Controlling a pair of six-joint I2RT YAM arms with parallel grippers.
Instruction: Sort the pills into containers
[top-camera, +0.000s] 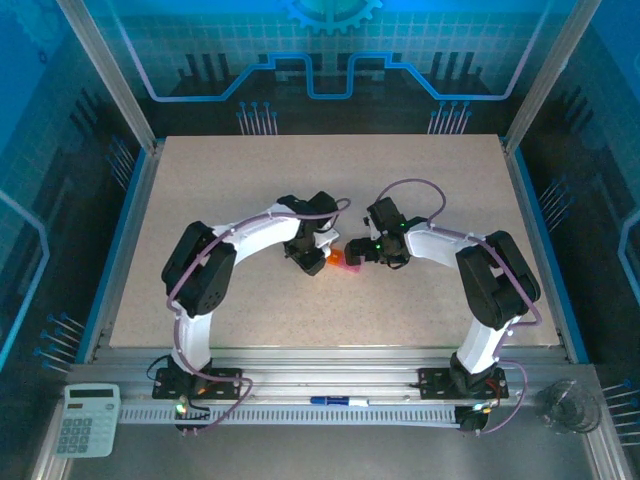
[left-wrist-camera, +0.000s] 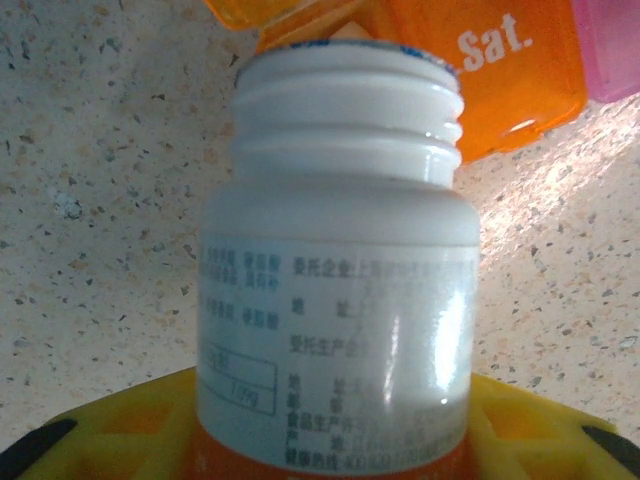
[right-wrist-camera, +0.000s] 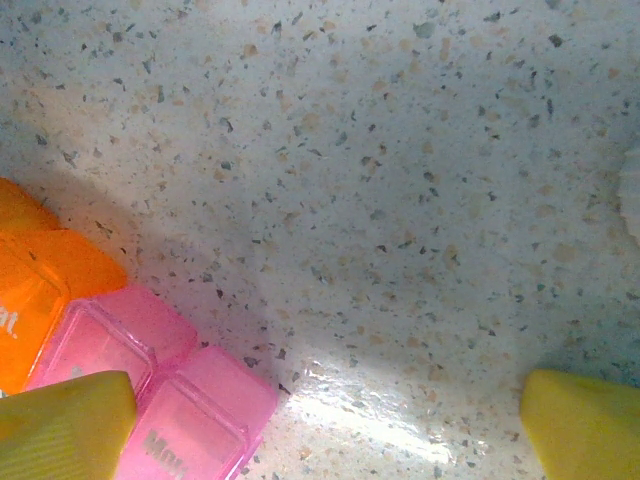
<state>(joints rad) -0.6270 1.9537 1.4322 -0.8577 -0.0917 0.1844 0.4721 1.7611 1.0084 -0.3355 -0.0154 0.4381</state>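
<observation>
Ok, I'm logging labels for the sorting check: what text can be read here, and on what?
"Sat." on the orange compartment lid.
"Mo…" on a pink compartment lid, the rest unclear.
Label on the white bottle: small print, too blurred to read.
Keys of the calculator: too small to read.

You get "Sat." on the orange translucent plastic lid (left-wrist-camera: 500, 70) behind the white cylindrical plastic bottle (left-wrist-camera: 340, 300); its label unreadable.
</observation>
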